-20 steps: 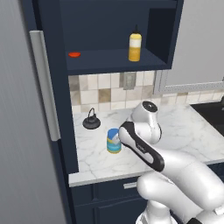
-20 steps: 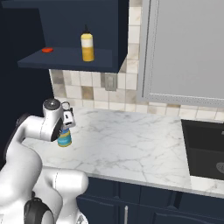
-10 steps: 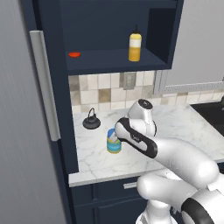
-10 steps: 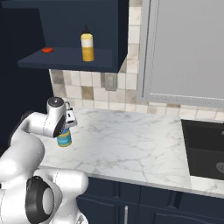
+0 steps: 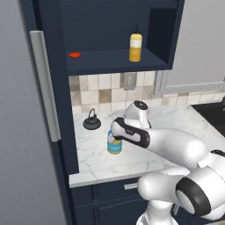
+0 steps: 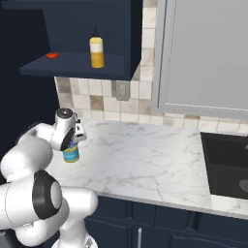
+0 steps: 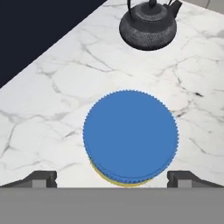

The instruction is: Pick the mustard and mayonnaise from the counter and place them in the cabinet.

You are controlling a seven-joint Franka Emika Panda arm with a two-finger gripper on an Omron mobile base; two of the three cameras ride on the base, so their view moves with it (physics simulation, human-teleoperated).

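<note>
the gripper (image 7: 112, 177) hangs spread wide directly above the mayonnaise (image 7: 130, 140), which stands on the counter (image 7: 52, 100) near the kettle (image 7: 148, 24), and closing too high on the blue lid could let it slip.

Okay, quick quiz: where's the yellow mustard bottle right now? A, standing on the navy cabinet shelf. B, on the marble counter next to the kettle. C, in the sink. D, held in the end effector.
A: the mustard stands upright on the cabinet shelf, while the end effector hangs open over the mayonnaise on the counter.
</note>
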